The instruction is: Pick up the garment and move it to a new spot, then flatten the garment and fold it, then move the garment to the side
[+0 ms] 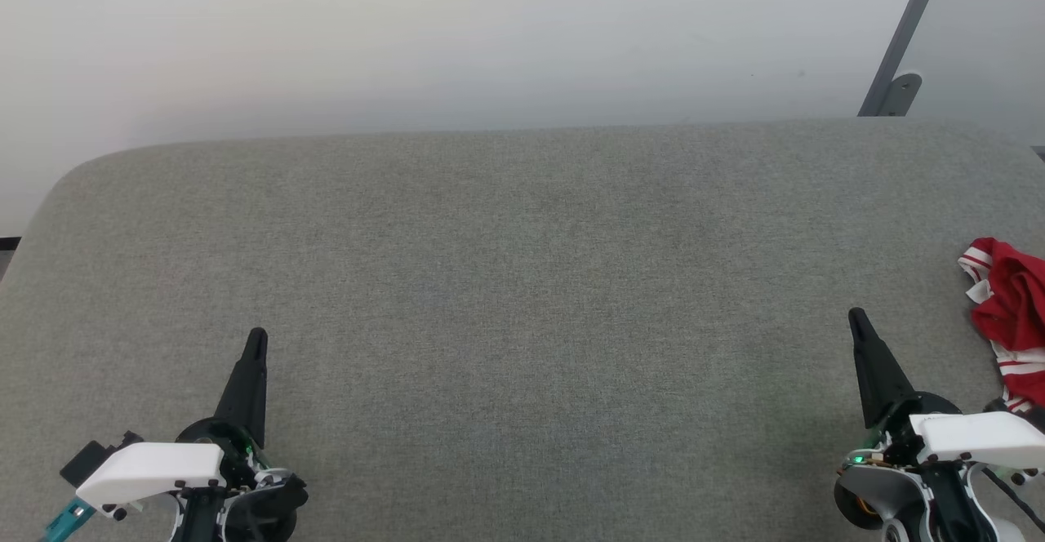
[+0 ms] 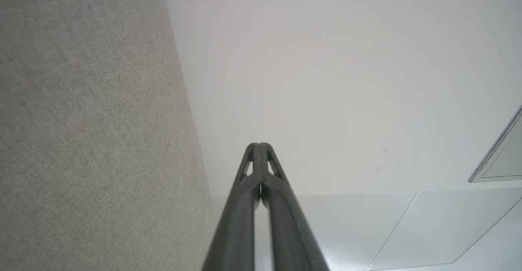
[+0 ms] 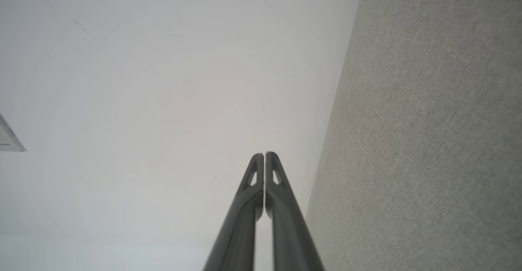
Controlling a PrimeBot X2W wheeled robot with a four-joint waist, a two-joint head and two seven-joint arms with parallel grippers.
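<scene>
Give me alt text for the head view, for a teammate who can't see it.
A crumpled red-and-white garment lies on the grey fabric tabletop at the picture's right edge, beside the shut right gripper. The left gripper, also shut, sits at lower left; both hold nothing.

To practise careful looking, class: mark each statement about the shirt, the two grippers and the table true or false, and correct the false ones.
1. The garment lies crumpled near the right side of the table. True.
2. The right gripper grips the garment. False: it is shut on nothing, apart from the garment.
3. The left gripper is shut. True.
4. The table surface is blue. False: it is grey fabric.
</scene>
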